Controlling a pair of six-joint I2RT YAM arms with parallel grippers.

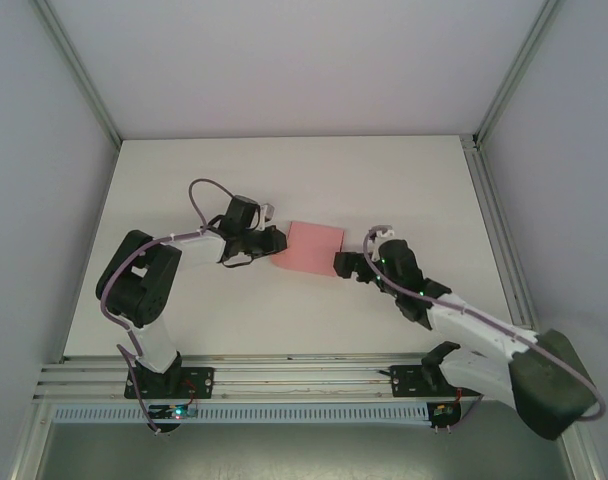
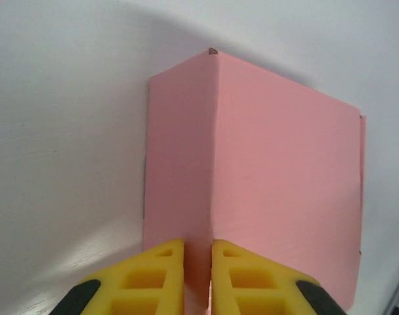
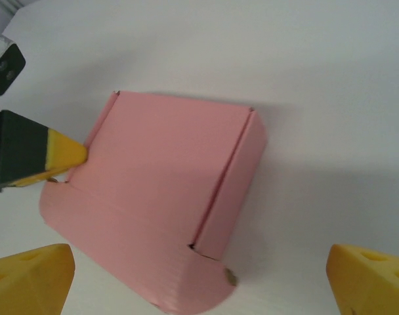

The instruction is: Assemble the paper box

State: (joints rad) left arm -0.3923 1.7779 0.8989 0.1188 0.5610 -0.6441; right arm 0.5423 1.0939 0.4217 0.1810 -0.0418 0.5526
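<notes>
Item: paper box (image 1: 314, 246), on the table (image 1: 404, 190), mostly folded; one end looks unseated, so you have closing left. Left gripper (image 2: 198, 275): at its left, pinching its folded edge. Right gripper (image 1: 344, 266): at its right, spread, empty.

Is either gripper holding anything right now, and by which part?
The left gripper pinches the pink thin-card paper box by a folded edge; right gripper holds nothing.

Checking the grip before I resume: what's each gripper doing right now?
Left gripper: shut on the paper box.
Right gripper: open, holding nothing.
</notes>
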